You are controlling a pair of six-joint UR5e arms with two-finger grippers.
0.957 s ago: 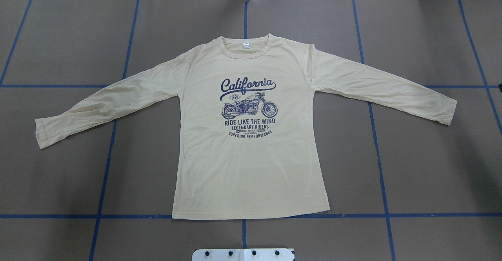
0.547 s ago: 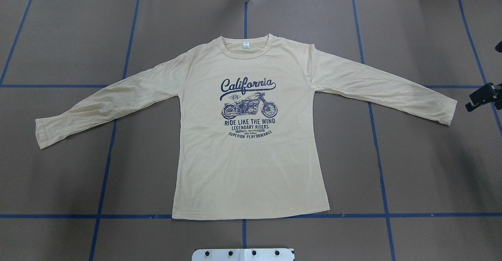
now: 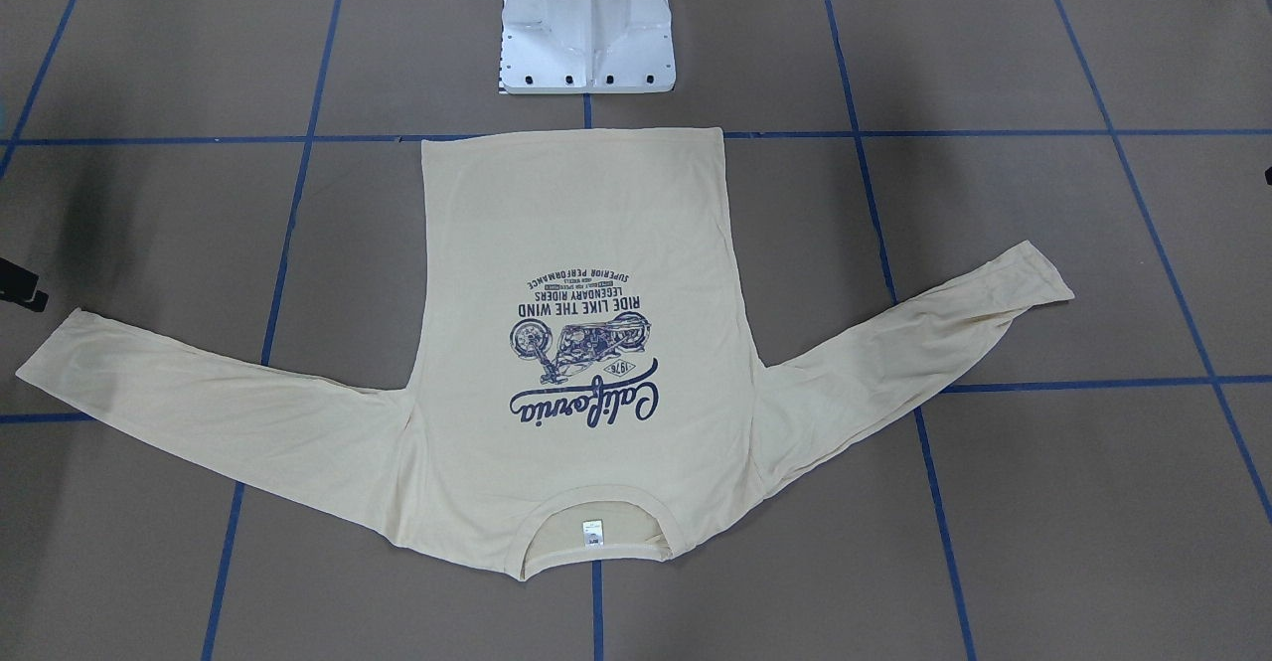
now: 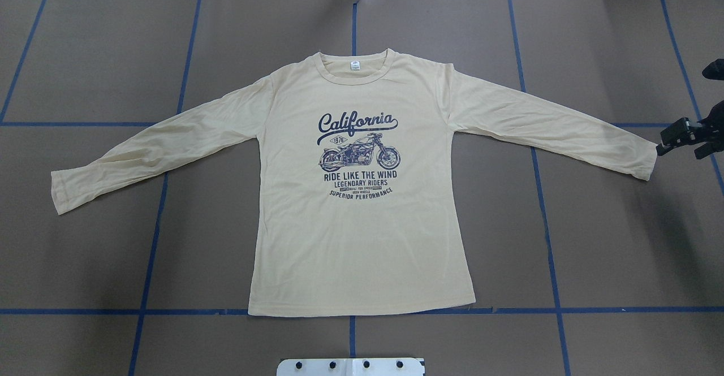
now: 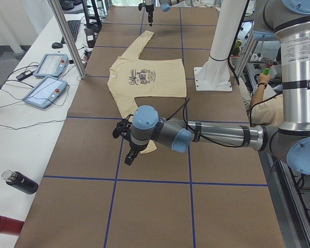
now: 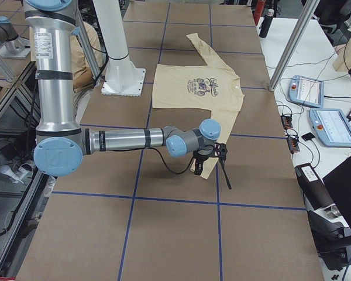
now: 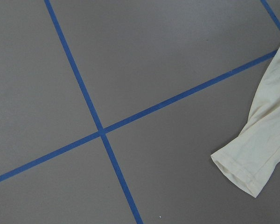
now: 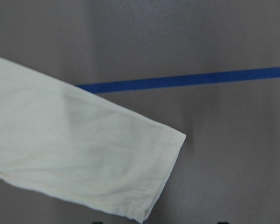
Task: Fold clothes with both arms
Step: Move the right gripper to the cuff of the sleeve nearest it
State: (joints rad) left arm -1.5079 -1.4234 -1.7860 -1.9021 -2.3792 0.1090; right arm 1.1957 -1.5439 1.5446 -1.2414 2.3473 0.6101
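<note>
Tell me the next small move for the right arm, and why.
Probably lower the right claw onto the nearby sleeve cuff and pinch it. The T-shirt lies flat, print up, both sleeves spread, nothing folded yet. In the overhead view the claw sits just beyond that cuff, and the right wrist view shows the cuff edge close below, not yet gripped.

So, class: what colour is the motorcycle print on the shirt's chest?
Navy blue motorcycle print on the cream-yellow T-shirt; clearest in the overhead exterior view.
</note>
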